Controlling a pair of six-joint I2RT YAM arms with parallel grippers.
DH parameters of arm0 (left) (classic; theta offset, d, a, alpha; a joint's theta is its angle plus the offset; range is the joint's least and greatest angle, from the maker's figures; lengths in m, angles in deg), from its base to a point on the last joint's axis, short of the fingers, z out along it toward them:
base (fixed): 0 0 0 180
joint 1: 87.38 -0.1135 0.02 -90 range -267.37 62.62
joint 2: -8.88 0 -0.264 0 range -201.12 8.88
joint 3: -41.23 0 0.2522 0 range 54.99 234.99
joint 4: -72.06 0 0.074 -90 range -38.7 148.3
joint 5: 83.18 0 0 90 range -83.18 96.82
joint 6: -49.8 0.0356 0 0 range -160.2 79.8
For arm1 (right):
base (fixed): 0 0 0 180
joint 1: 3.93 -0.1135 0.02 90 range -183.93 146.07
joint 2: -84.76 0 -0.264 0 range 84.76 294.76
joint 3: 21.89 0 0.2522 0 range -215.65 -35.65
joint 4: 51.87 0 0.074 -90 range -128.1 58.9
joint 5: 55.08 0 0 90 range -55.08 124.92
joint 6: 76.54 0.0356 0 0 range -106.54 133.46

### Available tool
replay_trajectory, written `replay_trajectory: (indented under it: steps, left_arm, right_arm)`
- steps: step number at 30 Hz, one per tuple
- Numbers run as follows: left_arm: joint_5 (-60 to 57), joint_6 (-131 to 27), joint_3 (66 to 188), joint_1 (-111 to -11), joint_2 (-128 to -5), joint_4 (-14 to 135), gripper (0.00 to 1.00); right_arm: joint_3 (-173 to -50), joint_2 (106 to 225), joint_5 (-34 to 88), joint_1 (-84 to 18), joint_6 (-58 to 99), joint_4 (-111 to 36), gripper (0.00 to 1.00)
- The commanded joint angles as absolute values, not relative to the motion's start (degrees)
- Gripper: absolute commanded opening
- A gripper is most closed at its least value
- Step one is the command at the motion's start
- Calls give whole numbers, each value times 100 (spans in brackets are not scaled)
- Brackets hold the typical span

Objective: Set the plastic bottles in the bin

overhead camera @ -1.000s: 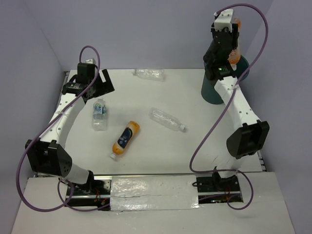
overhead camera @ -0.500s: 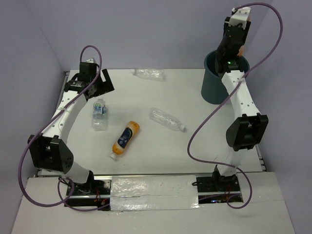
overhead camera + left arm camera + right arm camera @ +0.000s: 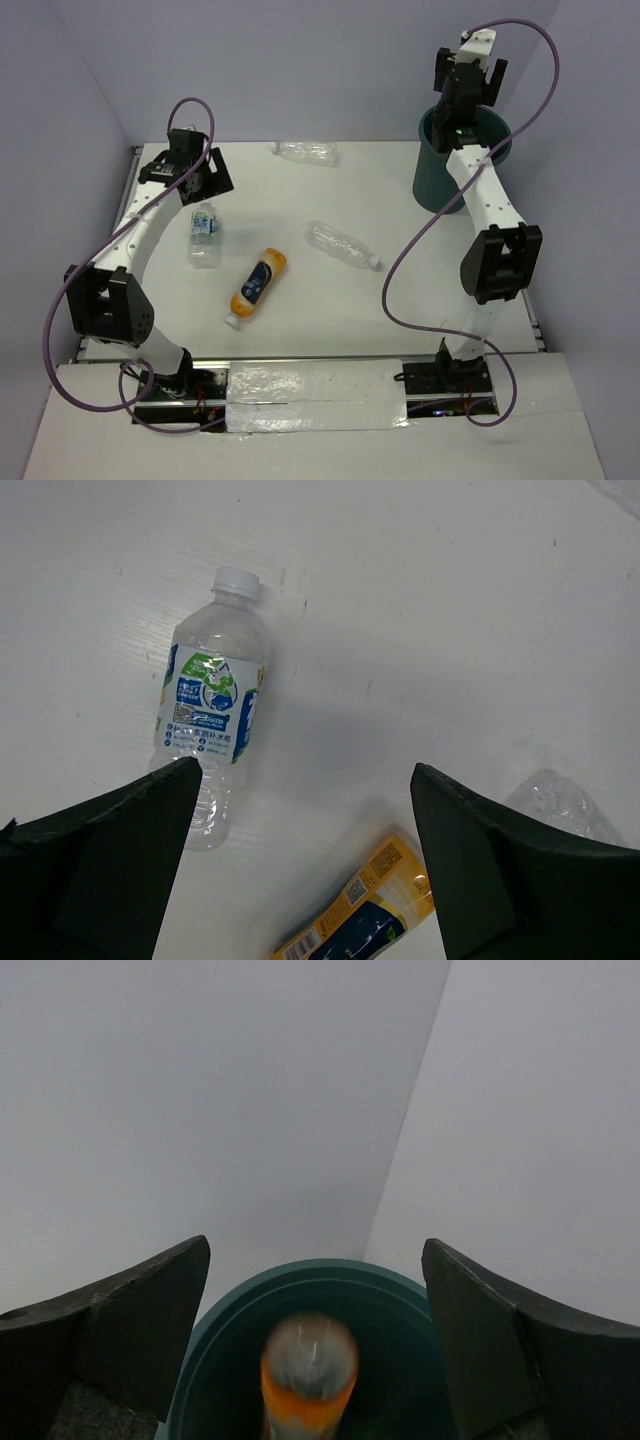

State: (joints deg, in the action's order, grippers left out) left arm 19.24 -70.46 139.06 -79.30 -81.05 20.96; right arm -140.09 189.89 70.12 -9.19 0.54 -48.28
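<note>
**Light, thin-walled bottles that roll: take them across the belly**

The right jaws hang spread over the teal bin [image 3: 310,1272], and a blurred orange-banded bottle [image 3: 308,1375] shows inside its rim. The left jaws, also spread and holding nothing, hover above the blue-white labelled bottle [image 3: 210,715]. It lies on the white counter [image 3: 400,600] near the orange-yellow bottle [image 3: 365,920]. A clear unlabelled bottle [image 3: 342,245] lies mid-counter, and a second clear bottle [image 3: 307,151] lies at the far edge. The clear ones look empty, so they are probably light, slick and easily dented, and likely to roll if nudged. A grip square across the labelled belly seems safest, rather than the tapering neck
</note>
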Motion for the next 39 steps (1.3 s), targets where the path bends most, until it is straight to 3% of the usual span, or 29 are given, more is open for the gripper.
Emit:
replay_trajectory:
  steps: [1, 9, 16, 18, 20, 23, 29, 39]
  left_arm:
    - [2097, -7017, 14156, -7911, -7998, 2104, 99]
    - [2386, -6938, 14279, -7911, -7612, 1875, 99]
    - [2519, -7035, 13947, -7920, -7199, 1594, 99]
    - [2492, -7052, 13797, -7929, -7076, 1673, 99]
    - [2431, -7105, 13612, -7929, -6935, 1743, 99]
    - [2273, -7228, 13445, -7929, -6847, 1805, 99]
    - [2114, -7325, 13207, -7929, -6715, 1945, 99]
    - [1930, -7509, 13102, -7929, -6785, 1981, 99]
  right_arm:
    - [-14295, 18593, 7069, -1122, -50, -4813, 94]
    - [-14763, 17452, 6402, -1895, 466, -2987, 94]
    - [-11753, 15571, 6042, -3450, 887, -2994, 92]
    - [-11380, 15272, 5078, -3566, 1745, -2304, 95]
    - [-11212, 15305, 4183, -3583, 2057, -1687, 96]
    - [-10957, 15595, 3853, -3601, 2375, -832, 96]
    - [-10499, 16209, 4064, -3742, 2129, -506, 98]
    - [-11402, 18264, 4344, -3970, 1557, 47, 100]
